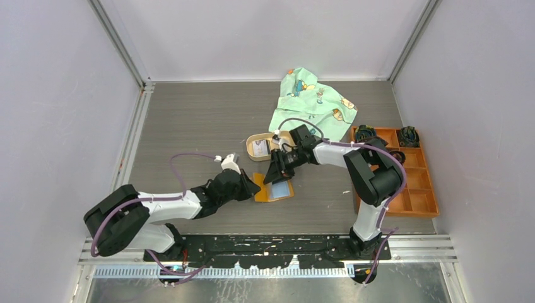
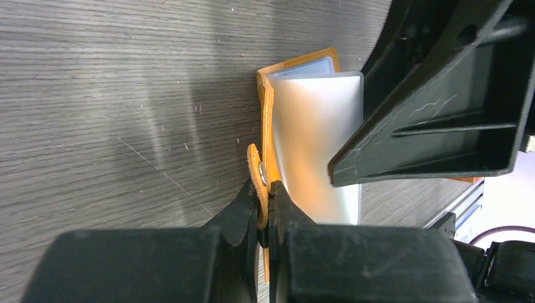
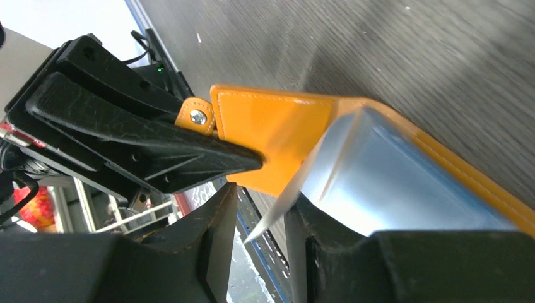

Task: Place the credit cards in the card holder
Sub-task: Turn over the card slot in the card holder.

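The orange card holder (image 1: 262, 193) lies open on the table's middle. My left gripper (image 1: 252, 185) is shut on its flap by the snap tab (image 2: 255, 169), holding the flap upright (image 3: 271, 126). A whitish, light blue plastic sleeve (image 2: 318, 145) stands tilted in the opened holder (image 2: 296, 65). My right gripper (image 1: 277, 175) hovers over it with its jaws apart (image 3: 262, 196). The sleeve's corner (image 3: 378, 170) rests against one finger only. A credit card (image 1: 259, 147) lies in the oval tray.
The oval tan tray (image 1: 270, 136) sits just behind the holder. A green printed cloth (image 1: 312, 101) lies at the back. An orange compartment box (image 1: 413, 183) with dark items stands at the right edge. Both arms crowd the middle.
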Action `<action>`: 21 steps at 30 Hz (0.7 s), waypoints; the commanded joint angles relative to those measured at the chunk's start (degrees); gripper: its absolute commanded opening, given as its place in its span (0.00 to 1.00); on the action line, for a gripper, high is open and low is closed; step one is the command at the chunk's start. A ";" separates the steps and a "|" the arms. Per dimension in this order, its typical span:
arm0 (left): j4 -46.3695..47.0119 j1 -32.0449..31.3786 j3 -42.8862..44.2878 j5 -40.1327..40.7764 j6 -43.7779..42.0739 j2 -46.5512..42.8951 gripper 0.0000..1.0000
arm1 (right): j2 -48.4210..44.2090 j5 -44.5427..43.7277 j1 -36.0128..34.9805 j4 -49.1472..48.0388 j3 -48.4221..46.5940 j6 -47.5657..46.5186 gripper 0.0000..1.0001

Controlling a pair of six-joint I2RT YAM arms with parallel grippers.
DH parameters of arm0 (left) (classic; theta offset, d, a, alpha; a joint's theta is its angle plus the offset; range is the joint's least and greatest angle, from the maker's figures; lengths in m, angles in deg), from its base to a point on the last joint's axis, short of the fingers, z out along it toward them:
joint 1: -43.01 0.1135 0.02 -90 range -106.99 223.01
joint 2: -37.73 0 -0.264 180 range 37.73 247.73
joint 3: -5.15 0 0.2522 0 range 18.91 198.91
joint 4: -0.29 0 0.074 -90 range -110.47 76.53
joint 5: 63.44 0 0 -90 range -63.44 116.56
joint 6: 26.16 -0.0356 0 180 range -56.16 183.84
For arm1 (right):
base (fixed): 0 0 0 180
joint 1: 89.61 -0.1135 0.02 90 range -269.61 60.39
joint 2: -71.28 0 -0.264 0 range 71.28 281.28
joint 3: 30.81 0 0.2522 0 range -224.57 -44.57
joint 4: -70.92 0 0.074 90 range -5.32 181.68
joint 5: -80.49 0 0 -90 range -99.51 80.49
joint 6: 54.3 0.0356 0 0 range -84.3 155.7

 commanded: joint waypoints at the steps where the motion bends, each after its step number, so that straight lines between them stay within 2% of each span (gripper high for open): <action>1: 4.35 0.37 1.35 -0.95 -1.26 0.51 0.00 | 2.98 5.35 -1.98 -5.95 -2.58 4.21 0.40; 3: 5.33 0.50 0.82 -1.42 -1.30 0.49 0.05 | 4.37 6.41 -2.48 -8.11 -2.99 5.94 0.43; 6: 6.93 0.79 -0.37 -1.83 -1.18 -0.02 0.23 | 6.14 8.13 -2.48 -10.20 -3.32 8.64 0.53; 13: 8.44 1.60 -3.94 -2.38 -1.16 -4.28 0.55 | 7.30 10.04 -2.49 -14.58 -2.96 10.97 0.53; 17: 8.99 1.87 -5.85 -2.82 -1.62 -7.01 0.63 | 7.97 11.07 -2.41 -18.41 -2.44 14.46 0.53; 21: 10.89 1.96 -7.63 -4.67 -3.07 -8.58 0.64 | 9.03 11.84 -2.40 -23.10 -2.50 18.77 0.50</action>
